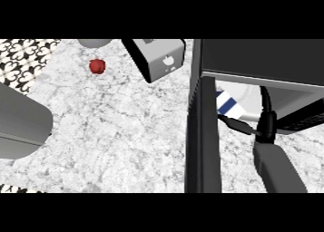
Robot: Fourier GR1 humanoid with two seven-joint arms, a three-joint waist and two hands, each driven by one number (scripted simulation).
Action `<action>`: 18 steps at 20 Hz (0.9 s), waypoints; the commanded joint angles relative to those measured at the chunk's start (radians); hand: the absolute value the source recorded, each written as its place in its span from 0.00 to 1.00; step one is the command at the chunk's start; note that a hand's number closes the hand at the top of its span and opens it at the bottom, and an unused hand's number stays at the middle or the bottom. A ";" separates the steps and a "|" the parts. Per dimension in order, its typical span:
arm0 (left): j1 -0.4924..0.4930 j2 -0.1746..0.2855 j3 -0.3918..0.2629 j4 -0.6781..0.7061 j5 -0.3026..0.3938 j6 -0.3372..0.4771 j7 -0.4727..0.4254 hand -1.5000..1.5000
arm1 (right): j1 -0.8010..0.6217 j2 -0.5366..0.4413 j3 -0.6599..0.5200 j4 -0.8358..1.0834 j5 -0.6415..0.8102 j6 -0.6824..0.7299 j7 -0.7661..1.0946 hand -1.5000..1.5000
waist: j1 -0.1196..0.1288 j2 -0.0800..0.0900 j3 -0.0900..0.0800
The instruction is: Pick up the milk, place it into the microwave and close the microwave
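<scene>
My right hand (263, 126) looked released, fingers straight beside the milk (226, 103) inside the microwave (271, 59) at frame right, so I needed to back out clear before swinging the door (203, 145).

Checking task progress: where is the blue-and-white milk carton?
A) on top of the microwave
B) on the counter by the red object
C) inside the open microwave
C: the milk carton sits inside the microwave, behind its open door, beside the right hand.
</scene>
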 commanded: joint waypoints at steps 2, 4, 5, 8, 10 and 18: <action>-0.023 0.014 -0.011 0.028 -0.005 -0.007 0.010 0.00 | -0.271 -0.031 0.075 0.036 0.049 0.085 0.134 0.00 | 0.067 0.011 0.005; -0.024 0.007 -0.032 0.019 -0.006 0.000 0.021 0.00 | -0.287 -0.012 0.080 0.028 0.049 0.044 0.157 0.00 | 0.065 0.008 0.006; -0.029 0.001 -0.033 0.012 -0.017 0.005 0.017 0.00 | -0.288 -0.012 0.079 0.029 0.047 0.031 0.164 0.00 | 0.059 0.006 0.007; -0.017 -0.010 -0.046 0.027 -0.026 -0.003 0.021 0.00 | -0.437 -0.077 0.061 0.098 0.041 0.094 0.256 0.00 | 0.029 0.007 0.008; -0.020 -0.020 -0.055 0.040 -0.034 0.007 0.028 0.00 | -0.504 -0.085 0.049 0.146 0.035 0.120 0.271 0.00 | 0.002 0.008 0.009; -0.009 -0.076 -0.087 0.048 -0.113 -0.019 -0.005 0.00 | -0.562 -0.132 0.047 0.306 0.056 0.206 0.223 0.00 | -0.045 -0.003 0.008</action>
